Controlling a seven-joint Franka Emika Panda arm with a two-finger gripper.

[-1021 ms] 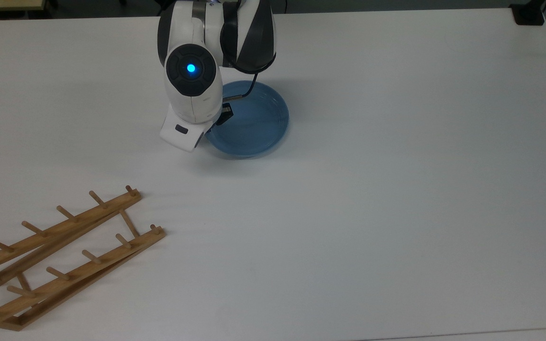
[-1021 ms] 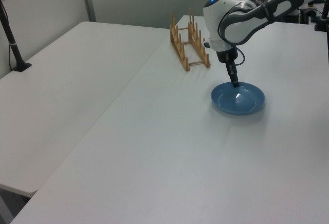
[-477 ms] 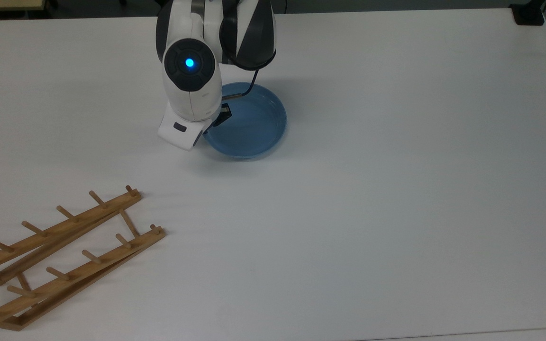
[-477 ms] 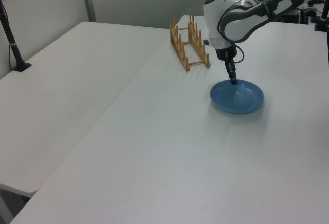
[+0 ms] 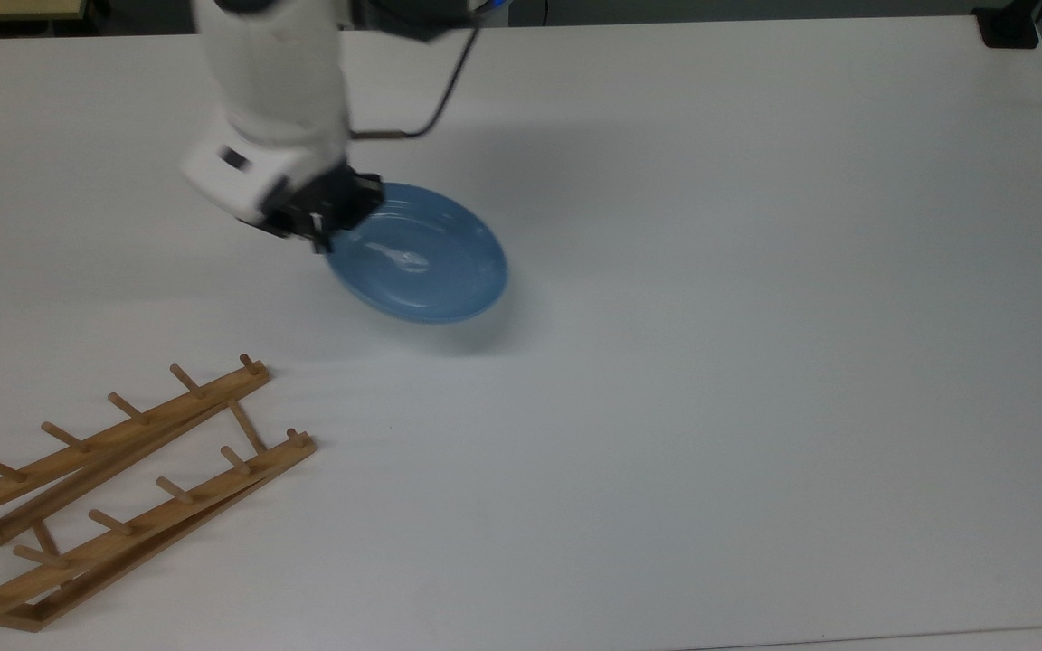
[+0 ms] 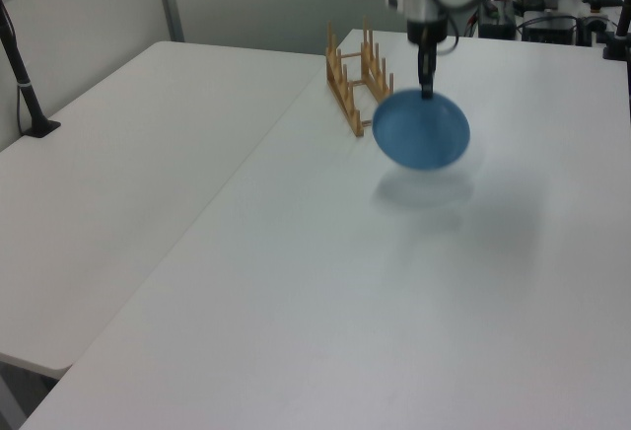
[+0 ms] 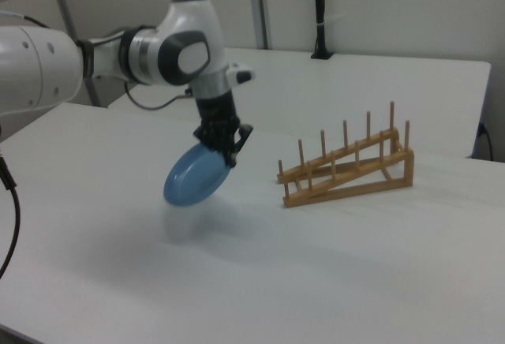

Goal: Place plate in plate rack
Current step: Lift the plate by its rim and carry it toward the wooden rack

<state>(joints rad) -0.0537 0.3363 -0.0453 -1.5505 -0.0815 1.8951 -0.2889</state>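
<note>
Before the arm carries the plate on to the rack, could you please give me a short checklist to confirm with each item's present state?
1. Gripper shut on the plate rim: ok.
2. Plate clear of the table, shadow beneath: ok.
3. Plate tilted, hanging below the fingers: ok.
4. Plate rack upright, slots free: ok.
5. Path between plate and rack unobstructed: ok.
6. Grip firm enough against slipping: cannot tell.

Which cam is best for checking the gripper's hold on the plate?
Right view: the gripper pinches the plate by its upper rim, plate hanging tilted off the table. Left view shows the plate dangling below the fingers. Top view shows the grip partly hidden by the hand.
</note>
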